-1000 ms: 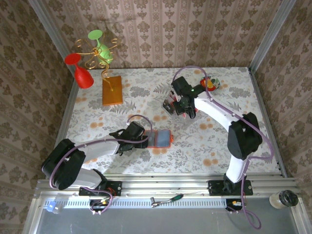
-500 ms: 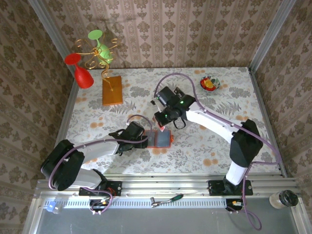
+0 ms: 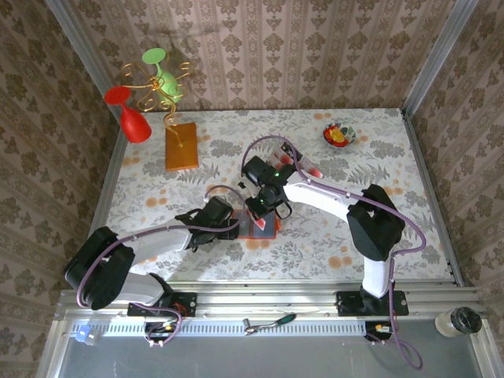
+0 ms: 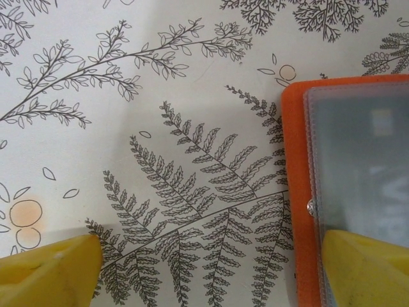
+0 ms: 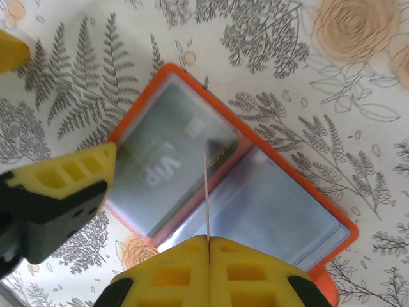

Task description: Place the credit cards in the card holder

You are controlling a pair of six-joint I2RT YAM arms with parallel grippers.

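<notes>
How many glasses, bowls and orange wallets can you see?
Glasses: 2, a red glass and a green glass
Bowls: 1, the bowl
Orange wallets: 1, the orange wallet
Total: 4

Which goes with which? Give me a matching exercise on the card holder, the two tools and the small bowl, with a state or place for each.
Things
1. card holder
2. left tool
3. right tool
4. small bowl

States or places
A. shut on a credit card seen edge-on
B. far right part of the table
C. lying open and flat
D. open, at the holder's edge

Pairs: 1-C, 2-D, 3-A, 4-B
</notes>
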